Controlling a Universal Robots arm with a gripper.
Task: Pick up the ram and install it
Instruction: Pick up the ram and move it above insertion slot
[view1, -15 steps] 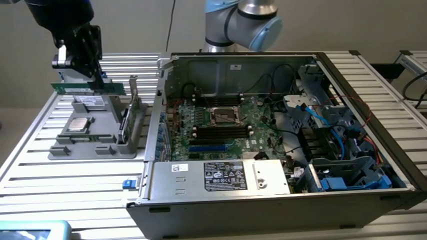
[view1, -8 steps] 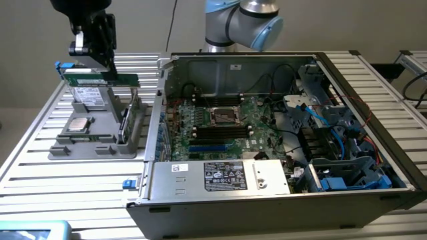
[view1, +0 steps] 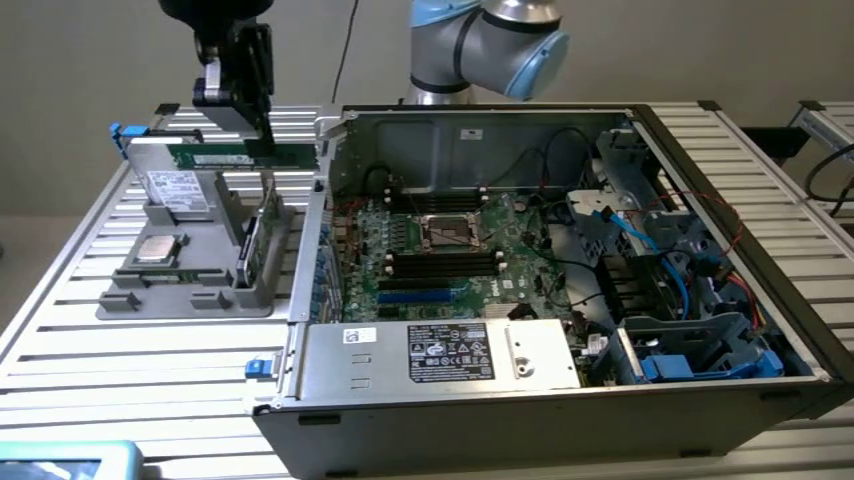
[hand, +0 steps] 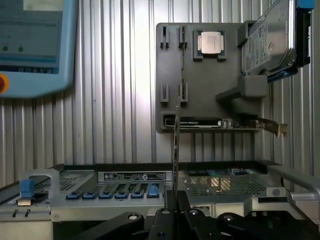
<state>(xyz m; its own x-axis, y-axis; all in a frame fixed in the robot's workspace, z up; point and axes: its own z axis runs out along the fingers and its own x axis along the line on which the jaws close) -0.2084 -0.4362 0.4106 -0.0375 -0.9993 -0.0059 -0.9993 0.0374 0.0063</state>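
Observation:
The ram (view1: 220, 156) is a thin green stick held level in the air, with my gripper (view1: 256, 140) shut on its top edge. It hangs above the grey parts holder (view1: 140, 300), at the exterior view's left of the open computer case (view1: 400, 380). In the wrist view the ram (hand: 176, 145) appears edge-on as a thin line rising from my gripper (hand: 175, 196). The motherboard (view1: 501, 225) lies flat inside the case, with black memory slots (view1: 441, 262) near its middle.
The holder carries a silver processor chip (view1: 156, 249), a hard drive (view1: 174, 190) and a larger green expansion card (view1: 263, 240) standing on edge. Cables and drive cages (view1: 667, 280) crowd the case's right side. A blue teach pendant (hand: 35, 45) lies on the slatted table.

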